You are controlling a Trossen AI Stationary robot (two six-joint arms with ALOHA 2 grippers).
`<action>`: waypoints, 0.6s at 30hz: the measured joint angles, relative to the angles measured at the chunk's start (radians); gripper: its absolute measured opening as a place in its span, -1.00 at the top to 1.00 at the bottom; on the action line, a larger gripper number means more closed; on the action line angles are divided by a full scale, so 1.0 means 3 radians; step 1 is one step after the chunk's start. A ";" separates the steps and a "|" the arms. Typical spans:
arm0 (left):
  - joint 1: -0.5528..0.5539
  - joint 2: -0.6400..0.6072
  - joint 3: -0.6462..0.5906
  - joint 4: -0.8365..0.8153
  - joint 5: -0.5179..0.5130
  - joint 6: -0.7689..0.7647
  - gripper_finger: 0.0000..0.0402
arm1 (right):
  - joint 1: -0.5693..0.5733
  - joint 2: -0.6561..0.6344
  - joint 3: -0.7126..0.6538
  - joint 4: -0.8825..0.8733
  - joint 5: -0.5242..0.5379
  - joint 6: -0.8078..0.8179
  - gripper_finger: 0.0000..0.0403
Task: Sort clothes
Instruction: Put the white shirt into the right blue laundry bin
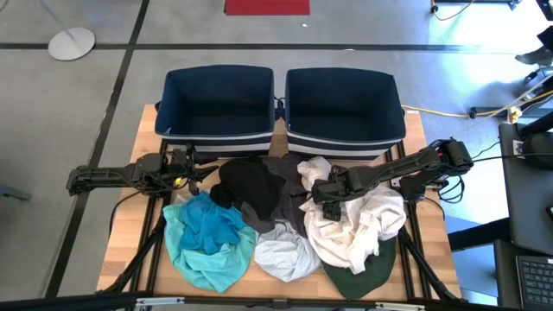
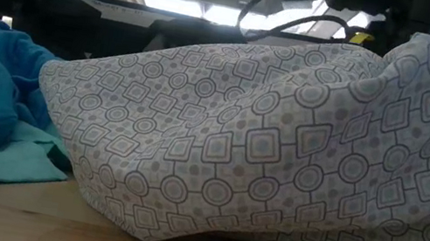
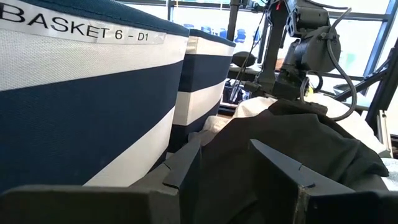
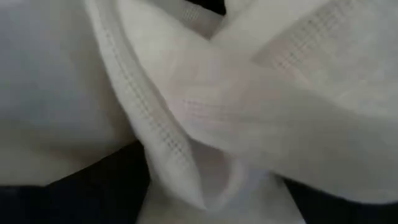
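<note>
- The right gripper (image 1: 321, 195) reaches low across the table and presses into the white garment (image 1: 359, 226); whether its fingers grasp the cloth, one cannot tell.
- The left gripper (image 1: 192, 166) waits beside the left bin (image 1: 216, 102), fingers (image 3: 183, 169) apart, empty.
- The clothes (image 1: 259, 216) lie heaped before both bins.

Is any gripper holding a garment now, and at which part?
Left gripper is open, holding nothing. Right gripper is pressed into the white garment; a hold cannot be told.

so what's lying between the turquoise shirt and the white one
In the high view, the pale patterned garment lies between the turquoise shirt and the white one, at the table's front edge. The black garment sits between them farther back.
</note>
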 joint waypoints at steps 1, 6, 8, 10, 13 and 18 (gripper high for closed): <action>0.0000 -0.0001 -0.0001 0.0000 0.0000 0.0000 0.38 | -0.0001 0.0000 0.0000 -0.0003 0.0000 0.0001 -0.48; 0.0001 -0.0001 0.0000 0.0000 0.0000 0.0000 0.38 | 0.0001 0.0000 0.0000 -0.0010 -0.0001 -0.0025 0.02; 0.0000 0.0000 -0.0001 -0.0001 0.0000 -0.0011 0.38 | 0.0000 0.0000 0.0000 -0.0019 -0.0001 -0.0047 0.23; 0.0001 -0.0001 -0.0001 -0.0001 0.0000 -0.0057 0.38 | 0.0001 0.0000 0.0000 -0.0032 -0.0023 -0.0108 0.45; 0.0000 -0.0001 0.0000 -0.0001 0.0000 -0.0075 0.38 | 0.0001 0.0000 0.0000 -0.0019 -0.0211 -0.0227 0.76; 0.0001 -0.0001 -0.0001 0.0003 0.0000 -0.0084 0.38 | 0.0002 -0.0100 0.0006 -0.0021 -0.0349 -0.0373 0.91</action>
